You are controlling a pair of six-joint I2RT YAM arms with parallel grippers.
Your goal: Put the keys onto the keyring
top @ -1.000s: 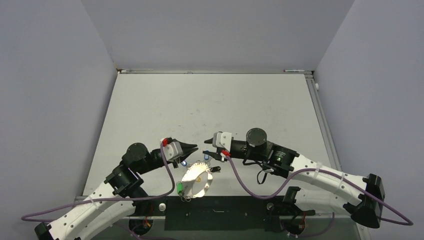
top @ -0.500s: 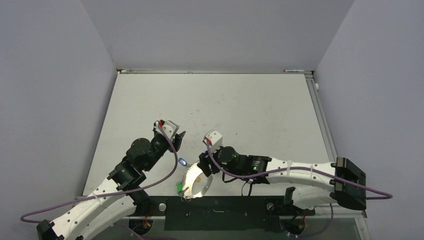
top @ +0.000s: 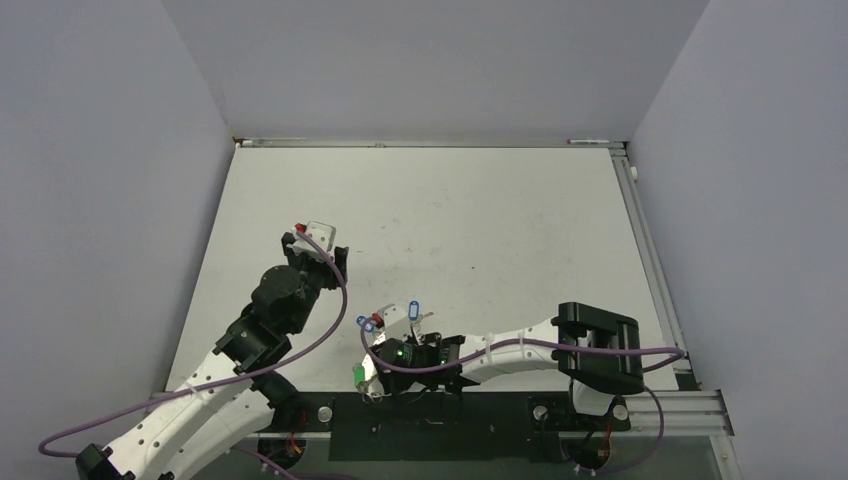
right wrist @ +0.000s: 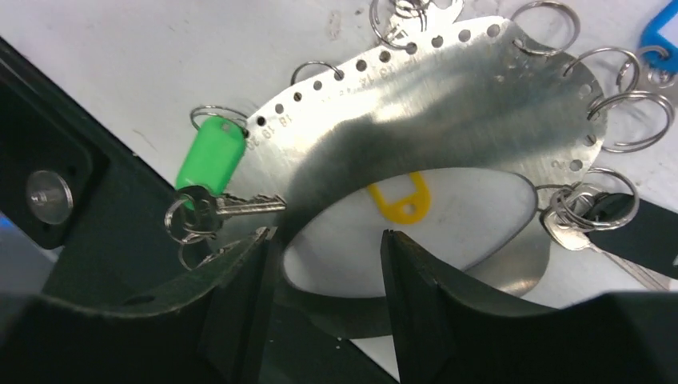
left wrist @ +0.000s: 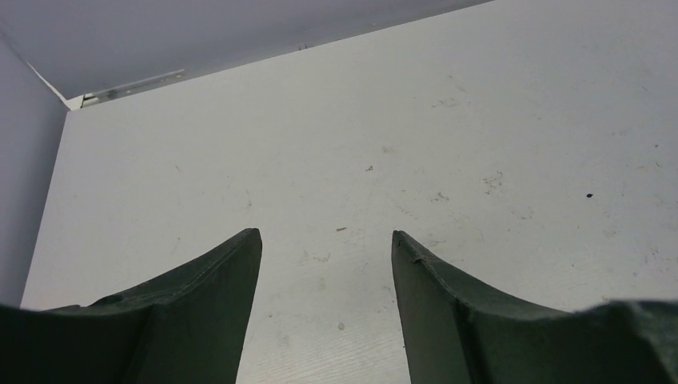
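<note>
Nearest us, at the near edge of the table (left wrist: pixel 480 120), the right gripper (right wrist: pixel 328 240) hangs over the keyring (right wrist: pixel 448 104). We see the keyring as a flat silvery oval band punched with holes, with small split rings (right wrist: pixel 632 120) hooked along its outer edge. The gripper's fingers (right wrist: pixel 240 304) stand moderately apart and clamp nothing. The near side of the keyring runs under the gap between them, and we cannot tell whether they touch it.

In the right wrist view, the green key (right wrist: pixel 209 152) sits at the keyring's left edge, its head on a split ring and its blade reaching in over the band. The head of the yellow key (right wrist: pixel 400 200) lies inside the keyring's opening. The black key (right wrist: pixel 600 252) rests at the keyring's right edge among split rings; we cannot tell whether it is threaded on.

Just past the keyring's far edge lie one blue key (top: pixel 413 310) and a second to its left (top: pixel 365 322). Well beyond the keyring and to its left, the left gripper (left wrist: pixel 326 234) has its fingers spread wide, holding nothing, with white table showing between them.
</note>
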